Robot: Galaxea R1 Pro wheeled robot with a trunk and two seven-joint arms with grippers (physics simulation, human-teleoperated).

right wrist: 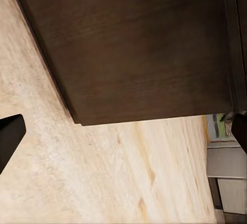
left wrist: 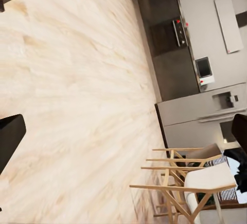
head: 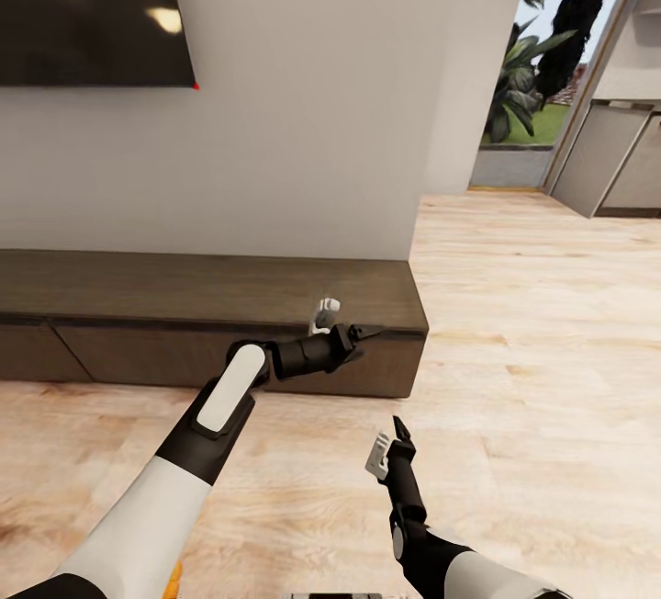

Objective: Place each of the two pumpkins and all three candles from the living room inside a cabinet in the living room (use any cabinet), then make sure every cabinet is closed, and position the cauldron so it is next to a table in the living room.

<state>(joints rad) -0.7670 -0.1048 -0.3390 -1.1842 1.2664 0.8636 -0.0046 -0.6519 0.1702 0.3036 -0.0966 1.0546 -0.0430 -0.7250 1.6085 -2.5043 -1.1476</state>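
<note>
**Operator:** I'm working outward from the left gripper [head: 341, 327]. Its fingers are spread and it carries nothing. It hovers above and short of the front edge of the cabinet [head: 138, 291], near that console's right end, and it doesn't touch the wood. The right gripper [head: 389, 450] hangs lower over the wood floor [head: 514, 305], also released and bare; its wrist camera looks at the dark end of the console where it meets the floor.

**Spotter:** Which step, then?

**Operator:** My guess is working a drawer front at this end. No gap shows along the fronts, so they look shut. To do it well I'd hook one finger over the lip squarely, pull straight out along the floor, and keep the right arm out of the drawer's path.

**Spotter:** Pumpkins, candles?

**Operator:** I can place neither from here.

**Spotter:** Any writing?

**Operator:** None I can read. The television [head: 92, 11] is dark, with one red dot at its corner.
</note>
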